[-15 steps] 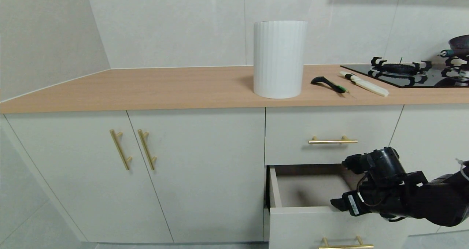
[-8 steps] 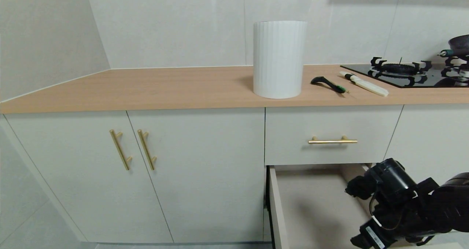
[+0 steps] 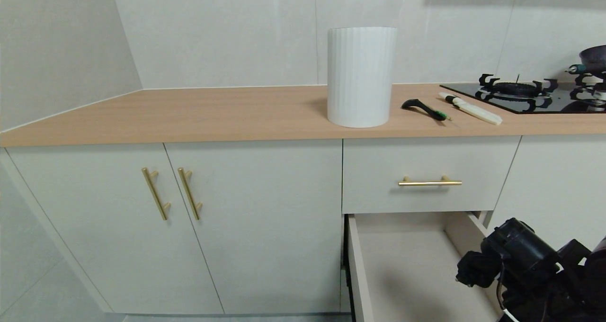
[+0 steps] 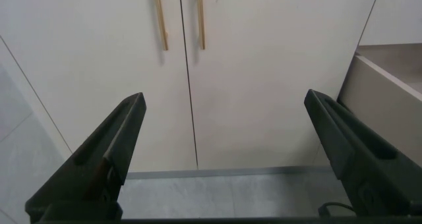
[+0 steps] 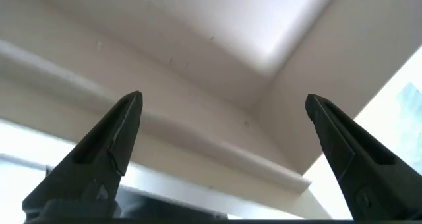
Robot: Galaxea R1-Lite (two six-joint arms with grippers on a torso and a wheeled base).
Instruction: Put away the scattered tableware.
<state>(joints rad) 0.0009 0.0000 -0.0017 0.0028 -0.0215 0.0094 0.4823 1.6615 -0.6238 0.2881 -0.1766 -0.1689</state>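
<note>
On the wooden counter [image 3: 213,113] lie a black peeler with a green tip [image 3: 423,109] and a cream-handled knife [image 3: 471,108], to the right of a tall white ribbed container [image 3: 360,76]. Below them the lower drawer [image 3: 402,265] stands pulled far out, its pale inside bare. My right arm's wrist [image 3: 521,270] hangs low over the drawer's right side. The right gripper [image 5: 223,97] is open, with an inner corner of the drawer [image 5: 264,72] between its fingers. My left gripper [image 4: 223,99] is open and holds nothing, facing the cabinet doors [image 4: 191,66] near the floor.
A black gas hob [image 3: 521,94] with pan supports sits at the counter's right end, a dark pan [image 3: 594,57] on it. The upper drawer [image 3: 428,175] is closed, with a gold handle. Two cabinet doors with gold handles [image 3: 170,194] are on the left.
The lower drawer has slid much farther out toward me. My right arm has moved level toward me with the drawer front, which has left the head view.
</note>
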